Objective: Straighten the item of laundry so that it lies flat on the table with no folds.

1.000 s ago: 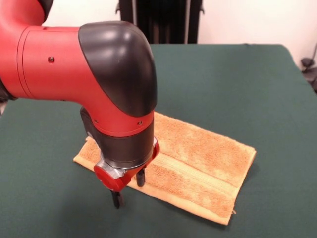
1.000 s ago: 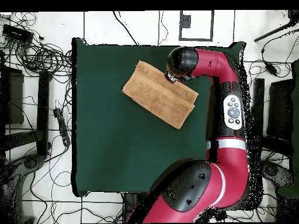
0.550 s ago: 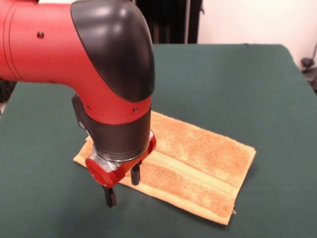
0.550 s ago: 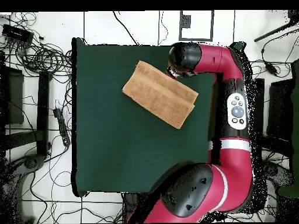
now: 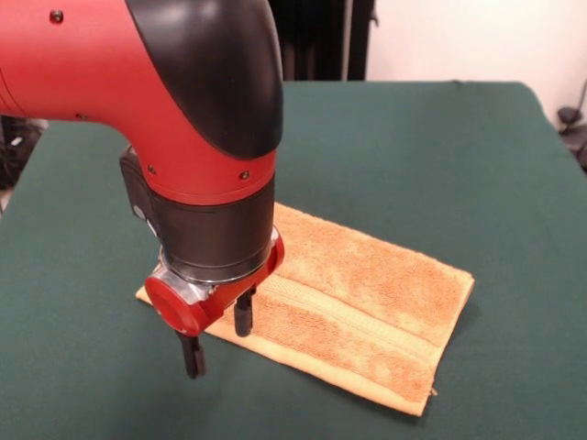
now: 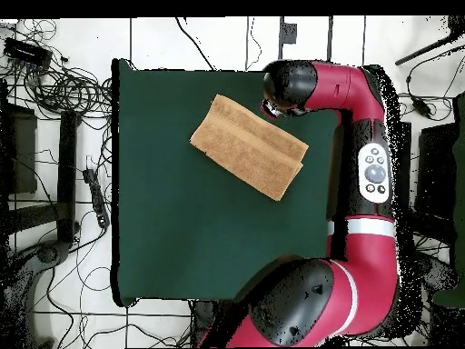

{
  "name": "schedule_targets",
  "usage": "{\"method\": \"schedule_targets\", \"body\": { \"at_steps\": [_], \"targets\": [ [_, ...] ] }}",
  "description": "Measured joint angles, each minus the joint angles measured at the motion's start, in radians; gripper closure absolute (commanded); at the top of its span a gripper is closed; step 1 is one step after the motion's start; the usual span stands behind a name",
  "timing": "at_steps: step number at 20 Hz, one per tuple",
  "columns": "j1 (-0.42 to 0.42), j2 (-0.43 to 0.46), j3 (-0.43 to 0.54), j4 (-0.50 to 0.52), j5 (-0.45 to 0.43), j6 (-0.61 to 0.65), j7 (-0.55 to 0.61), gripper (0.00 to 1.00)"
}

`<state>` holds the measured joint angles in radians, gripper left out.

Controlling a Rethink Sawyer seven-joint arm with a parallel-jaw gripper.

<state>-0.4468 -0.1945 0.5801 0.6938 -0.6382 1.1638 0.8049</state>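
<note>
Towel (image 5: 353, 307) lies on the green bench (image 5: 440, 156), folded double into a long rectangle, at about 5 o'clock of the bench centre in your front view. You see the gripper (image 5: 217, 335) open and empty, one finger (image 5: 243, 313) above the towel's near long edge, the other finger (image 5: 192, 354) over bare cloth at 7 o'clock.

Arm low over table, wrist pointing straight down.
Gripper (image 5: 216, 337) has its two black fingers (image 5: 192, 355) spread apart, nothing between them; red-and-black wrist housing above, forearm entering from 10 o'clock.
</note>
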Motion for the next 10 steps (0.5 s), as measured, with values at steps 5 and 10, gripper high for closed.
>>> {"method": "schedule_targets", "body": {
  "at_steps": [5,10],
  "targets": [
    [0.000,-0.008,-0.001,0.016,0.000,0.000,0.000,0.00],
    [0.000,-0.016,-0.002,0.035,0.000,0.000,0.000,0.00]
  ]
}}
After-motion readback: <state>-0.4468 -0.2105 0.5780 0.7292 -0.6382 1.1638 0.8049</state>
